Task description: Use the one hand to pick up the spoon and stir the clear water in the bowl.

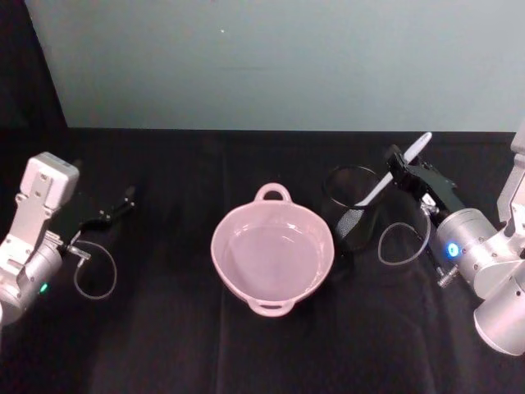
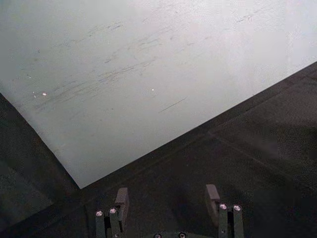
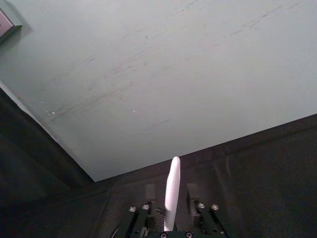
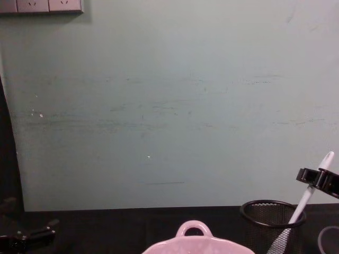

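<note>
The spoon (image 1: 376, 194) has to cross a black table (image 1: 164, 328) that leaves us generous room. The cloth lies bare in front of the things and to both sides, and only the wall (image 1: 271, 57) behind closes the space.

The pink bowl (image 1: 220, 230) sits in the middle, wide-mouthed, with a loop handle (image 1: 272, 194) at its far rim and another at its near rim. The water is too clear for us to judge its level.

Close on the bowl's right stands the black mesh cup (image 1: 361, 238); we cannot tell whether the two touch. The spoon leans in this cup, scoop down inside the mesh, handle slanting up and away to the right.

The right gripper (image 1: 396, 167) is at the handle, above the cup's rim. In the right wrist view its fingers (image 3: 150, 194) stand spread on either side of the handle with a gap on each side, so nothing is pinched yet.

We judge the step in hand to be the grasp. We should close squarely across the handle, then draw the spoon out along its own slant, so the scoop clears the rim without tipping the light cup. The carry then goes left over the bowl's rim, keeping off the loop handle.

The left gripper (image 1: 125, 199) rests spread and empty at the far left, well apart from all this.
</note>
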`<action>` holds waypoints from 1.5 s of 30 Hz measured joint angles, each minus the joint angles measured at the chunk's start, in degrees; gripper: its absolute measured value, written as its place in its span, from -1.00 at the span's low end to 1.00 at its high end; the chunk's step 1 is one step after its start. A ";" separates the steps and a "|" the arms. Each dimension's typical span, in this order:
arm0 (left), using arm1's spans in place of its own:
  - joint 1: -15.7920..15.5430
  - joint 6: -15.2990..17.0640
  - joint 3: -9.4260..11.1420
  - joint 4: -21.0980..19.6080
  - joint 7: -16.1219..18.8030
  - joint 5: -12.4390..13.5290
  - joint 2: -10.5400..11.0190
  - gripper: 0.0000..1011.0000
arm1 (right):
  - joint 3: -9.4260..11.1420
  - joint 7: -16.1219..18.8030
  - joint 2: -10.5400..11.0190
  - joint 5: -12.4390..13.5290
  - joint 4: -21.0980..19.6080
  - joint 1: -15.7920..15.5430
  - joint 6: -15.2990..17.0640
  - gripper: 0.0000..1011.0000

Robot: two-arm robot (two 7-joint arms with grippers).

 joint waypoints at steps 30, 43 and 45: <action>0.00 0.00 0.00 0.00 0.00 0.00 0.00 1.00 | -0.99 5.12 2.27 -4.21 -4.31 -1.85 -2.37 -0.76; 0.00 0.00 0.00 0.00 0.00 0.00 0.00 1.00 | -0.66 11.01 8.62 -11.57 -12.21 -4.48 -4.60 -0.76; 0.00 0.00 0.00 0.00 0.00 0.00 0.00 1.00 | -0.23 12.54 9.85 -11.71 -13.20 -4.41 -3.61 -0.76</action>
